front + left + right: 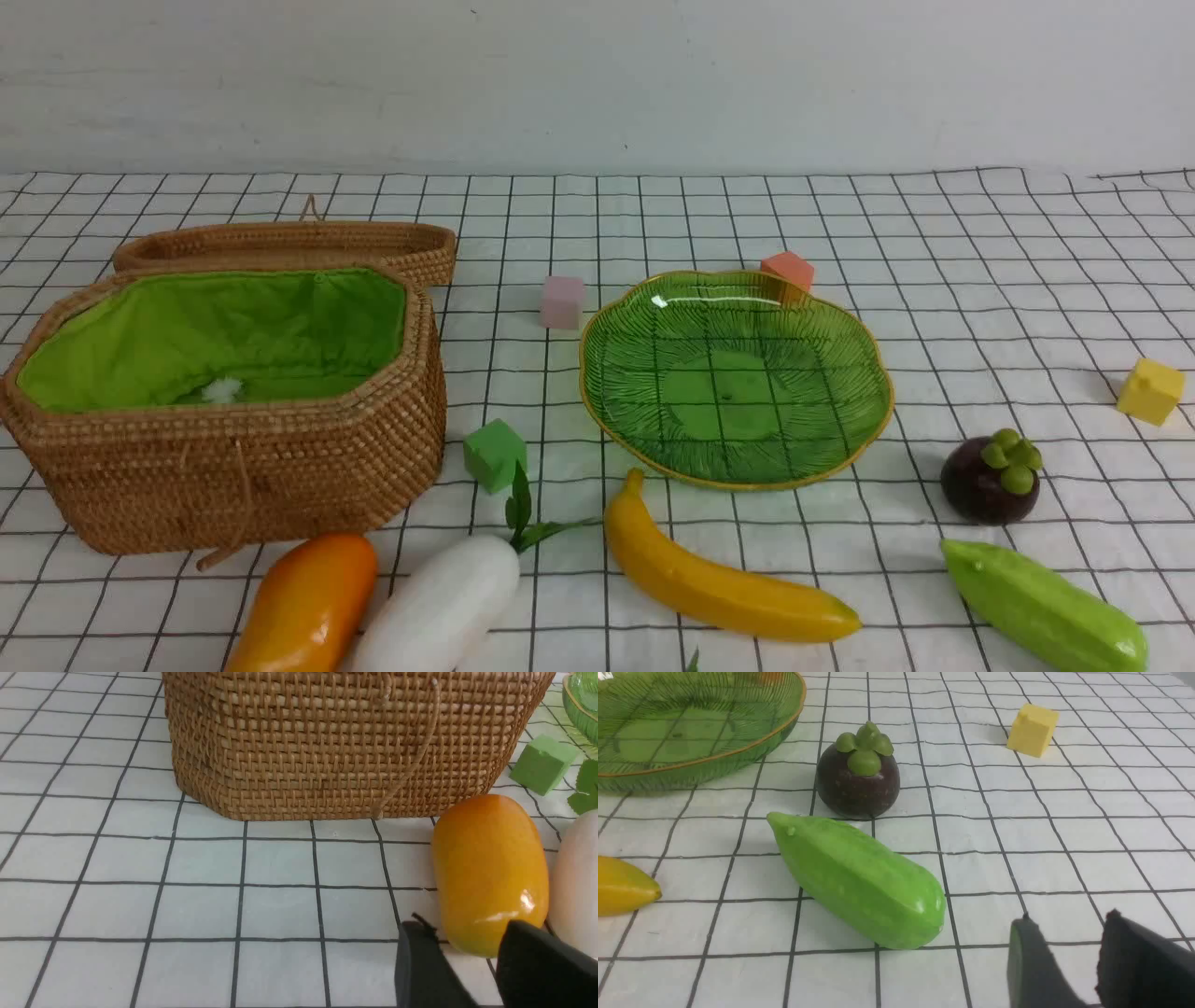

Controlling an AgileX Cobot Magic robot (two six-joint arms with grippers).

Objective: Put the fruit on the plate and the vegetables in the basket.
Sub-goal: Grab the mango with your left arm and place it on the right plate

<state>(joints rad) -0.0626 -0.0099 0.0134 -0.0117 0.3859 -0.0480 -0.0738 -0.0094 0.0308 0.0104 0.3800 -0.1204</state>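
Note:
The mango, the white radish and the banana lie along the near edge. The mangosteen and the green gourd lie at the right. The green plate is empty, and so is the open basket but for a white tuft. No red-orange vegetable piece shows. Neither gripper shows in the front view. My left gripper is open and empty, just short of the mango. My right gripper is open and empty, beside the gourd and nearer than the mangosteen.
The basket lid lies behind the basket. Small cubes stand about: pink, orange, yellow and green. A checked cloth covers the table up to a pale wall.

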